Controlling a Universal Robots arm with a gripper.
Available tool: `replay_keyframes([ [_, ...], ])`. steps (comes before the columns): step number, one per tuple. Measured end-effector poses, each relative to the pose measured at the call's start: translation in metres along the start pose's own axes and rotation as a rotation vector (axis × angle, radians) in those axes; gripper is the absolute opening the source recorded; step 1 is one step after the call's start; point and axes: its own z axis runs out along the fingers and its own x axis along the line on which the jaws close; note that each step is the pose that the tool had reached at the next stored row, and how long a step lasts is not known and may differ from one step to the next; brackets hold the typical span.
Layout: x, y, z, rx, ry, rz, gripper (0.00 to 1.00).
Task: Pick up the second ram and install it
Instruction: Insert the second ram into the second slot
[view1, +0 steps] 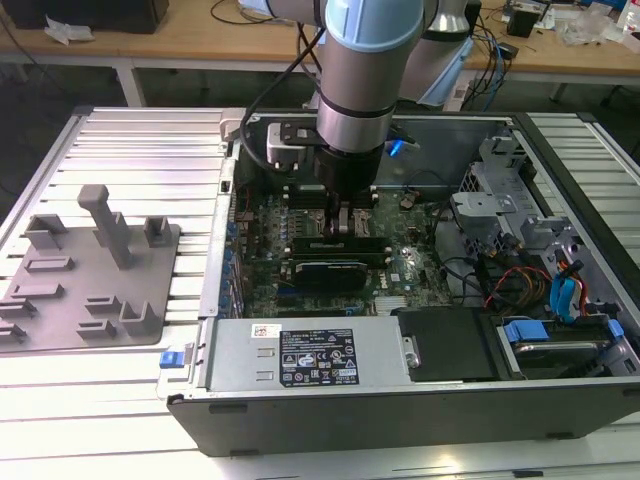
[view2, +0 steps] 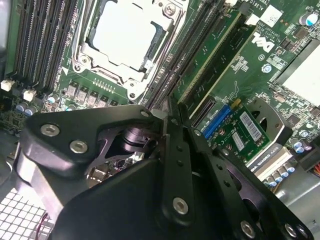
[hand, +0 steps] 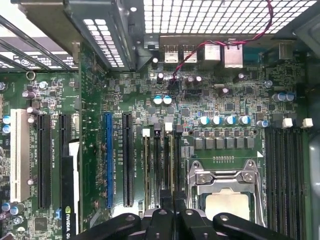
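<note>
Second wrist view: the gripper stands with its fingers drawn close together, only a thin seam parting them. Its tips are down at the slot rails just beside the processor socket. The second ram is judged to be the green stick running on from the fingertips along that bank, edge up, on the side of the socket toward the blue expansion slot. Whether the fingers pinch its top edge or merely bear on it cannot be told. In the first wrist view the second ram lies in line with the gripper's centre, in a rail just beside the processor socket. In the exterior view the arm hangs upright into the open computer case. The grey fixture plate lies outside the case, well apart from the socket. Assessment: pick-up is done and the step in hand is installation, with the stick at its rail. Seating calls for straight downward force, the stick kept square in the rail, and both end clips latched; a tilted push risks a half-seated end.
</note>
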Motion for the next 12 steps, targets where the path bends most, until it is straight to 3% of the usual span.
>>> replay_keyframes([
  [12,0.0,0.0009,0.0022,0.0018,0.0,-0.005,0.09],
])
